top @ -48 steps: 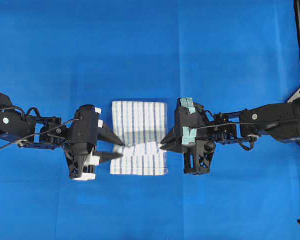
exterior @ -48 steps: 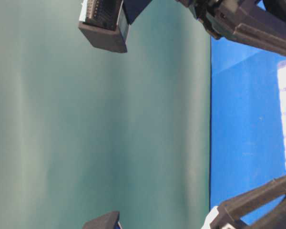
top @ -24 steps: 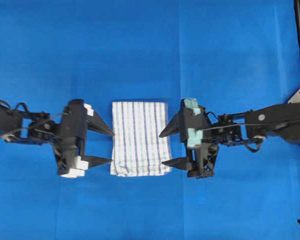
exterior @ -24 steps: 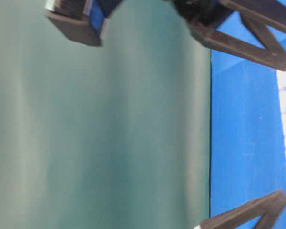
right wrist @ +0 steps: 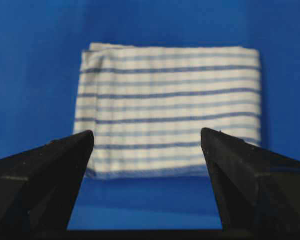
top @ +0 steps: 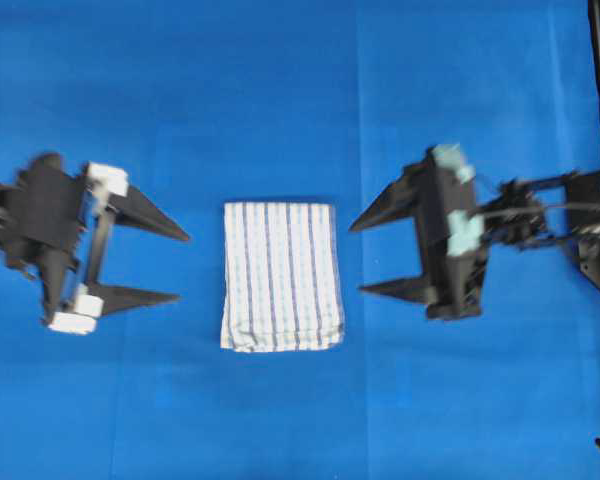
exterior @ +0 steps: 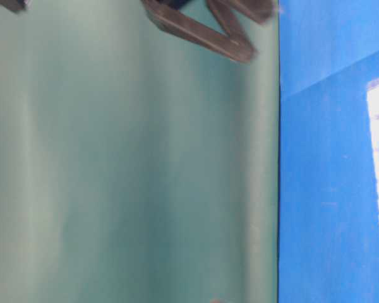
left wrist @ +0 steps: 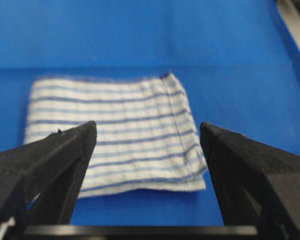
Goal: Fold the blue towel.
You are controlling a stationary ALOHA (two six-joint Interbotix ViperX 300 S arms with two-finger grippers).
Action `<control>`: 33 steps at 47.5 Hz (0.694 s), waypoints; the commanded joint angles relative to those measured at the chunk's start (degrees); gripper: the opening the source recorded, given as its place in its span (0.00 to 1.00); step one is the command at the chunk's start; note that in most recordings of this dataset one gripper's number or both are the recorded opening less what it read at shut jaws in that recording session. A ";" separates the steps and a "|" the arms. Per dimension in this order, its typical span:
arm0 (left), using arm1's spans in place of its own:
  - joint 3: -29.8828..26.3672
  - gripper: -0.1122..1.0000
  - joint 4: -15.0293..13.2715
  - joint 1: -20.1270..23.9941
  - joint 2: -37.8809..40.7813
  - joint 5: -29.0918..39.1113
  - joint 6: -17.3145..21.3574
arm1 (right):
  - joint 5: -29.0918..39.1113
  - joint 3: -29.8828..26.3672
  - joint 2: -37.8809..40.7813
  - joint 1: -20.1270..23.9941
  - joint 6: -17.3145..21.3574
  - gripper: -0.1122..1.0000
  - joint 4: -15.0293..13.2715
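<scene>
**Folded towel lies flat between 2 spread tools**

The blue towel (top: pixel 280 277) lies folded into a neat rectangle at the middle of the blue tabletop (top: pixel 280 90), its stripes running lengthwise in the overhead view. The left tool (top: pixel 175 267) hangs well apart from the towel's left edge, its jaws spread wide and holding nothing. The right tool (top: pixel 358 258) sits near the towel's right edge, jaws likewise spread and empty. Neither touches the cloth.
</scene>
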 commanded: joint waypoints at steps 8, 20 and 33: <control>5.63 0.81 0.18 1.23 -14.15 0.00 2.02 | 1.67 5.80 -14.68 -1.58 -0.09 0.93 -1.76; 10.63 0.81 0.18 2.72 -27.95 6.94 7.56 | 4.75 13.62 -30.67 -1.58 -0.09 0.93 -2.99; 14.41 0.81 0.18 7.21 -38.50 17.14 7.91 | 4.48 21.97 -42.10 -2.29 0.09 0.93 -3.16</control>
